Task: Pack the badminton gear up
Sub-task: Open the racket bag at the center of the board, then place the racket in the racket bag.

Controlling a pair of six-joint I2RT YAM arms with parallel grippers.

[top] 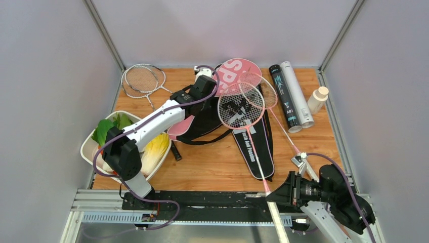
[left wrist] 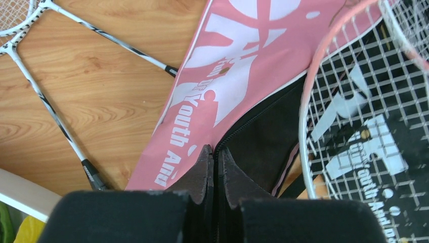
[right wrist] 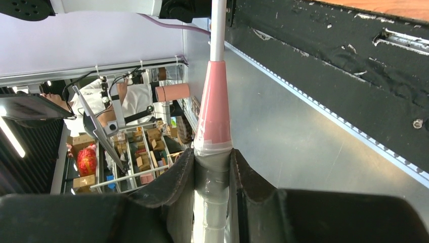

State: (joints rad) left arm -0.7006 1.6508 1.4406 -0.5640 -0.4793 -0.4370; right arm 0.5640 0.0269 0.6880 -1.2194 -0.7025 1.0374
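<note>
My left gripper is shut on the zipper edge of the pink racket bag, which lies open and shows its black lining. A pink racket is held above the black racket bag, its shaft running down to my right gripper. That gripper is shut on the racket's white-wrapped handle over the table's near edge. A second pink racket lies beside it. Two silver rackets lie at the back left. A black tube and a white tube lie at the back right.
A white tray of vegetables sits at the left, under my left arm. A small white bottle with a tan cap stands next to the tubes. Grey walls close in the table on three sides, and a black rail runs along the front.
</note>
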